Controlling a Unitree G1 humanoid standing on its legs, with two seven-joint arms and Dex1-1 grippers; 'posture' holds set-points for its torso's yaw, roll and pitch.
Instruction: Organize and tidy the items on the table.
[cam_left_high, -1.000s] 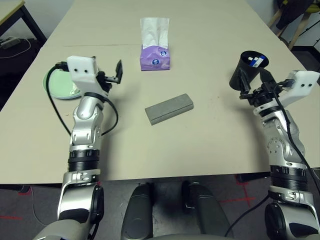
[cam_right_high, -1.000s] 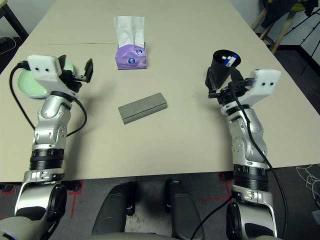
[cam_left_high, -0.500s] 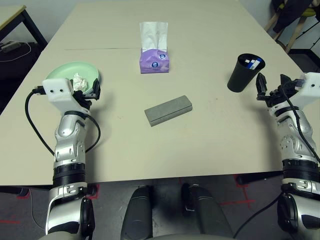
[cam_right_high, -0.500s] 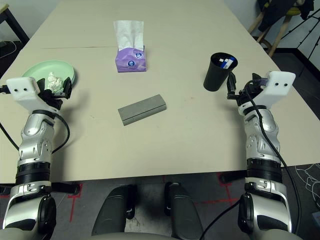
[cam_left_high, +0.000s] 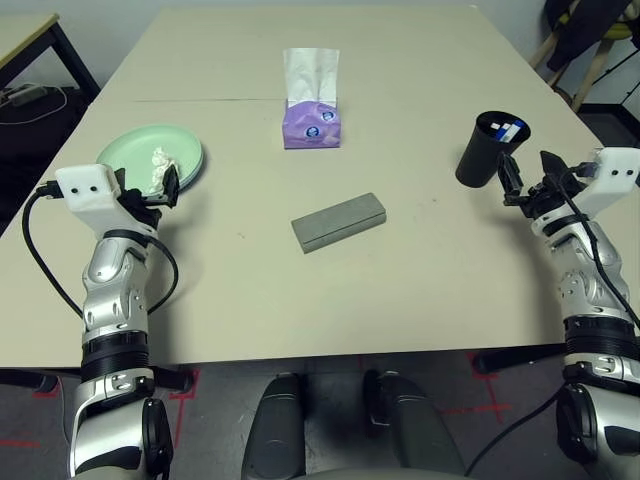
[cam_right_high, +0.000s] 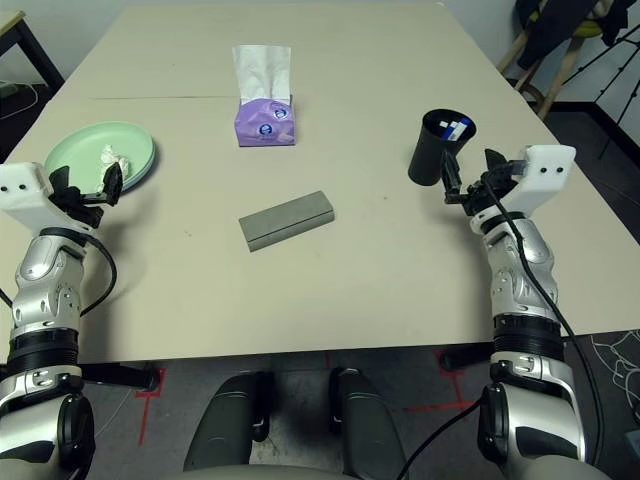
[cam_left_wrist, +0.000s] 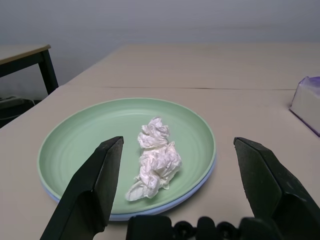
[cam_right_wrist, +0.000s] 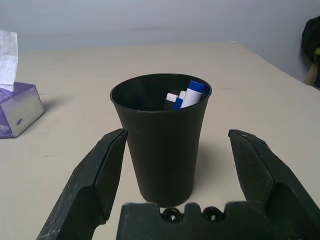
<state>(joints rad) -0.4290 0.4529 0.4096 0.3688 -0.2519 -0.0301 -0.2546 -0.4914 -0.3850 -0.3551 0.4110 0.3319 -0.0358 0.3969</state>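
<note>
Left end effector (cam_left_wrist: 172, 195) open, empty, near the table's (cam_left_high: 420, 270) left edge, facing the plates (cam_left_wrist: 75, 145). Right end effector (cam_right_wrist: 175, 175) open, empty, facing the black cup (cam_right_wrist: 160, 145) near the right edge.

Illumination is bright, even and diffuse, apparently from overhead. The desk (cam_left_high: 420, 260) top reads uniformly beige with no glare. Shadows are soft and short: a faint one lies beside the grey case (cam_left_high: 338, 222), another beside the black cup (cam_left_high: 492, 150). Head views are sharp across the field. In the wrist views, the near black fingers (cam_left_wrist: 87, 192) appear slightly soft, while the crumpled tissue (cam_left_wrist: 156, 162) and the green plate (cam_left_wrist: 75, 150) are in focus.
</note>
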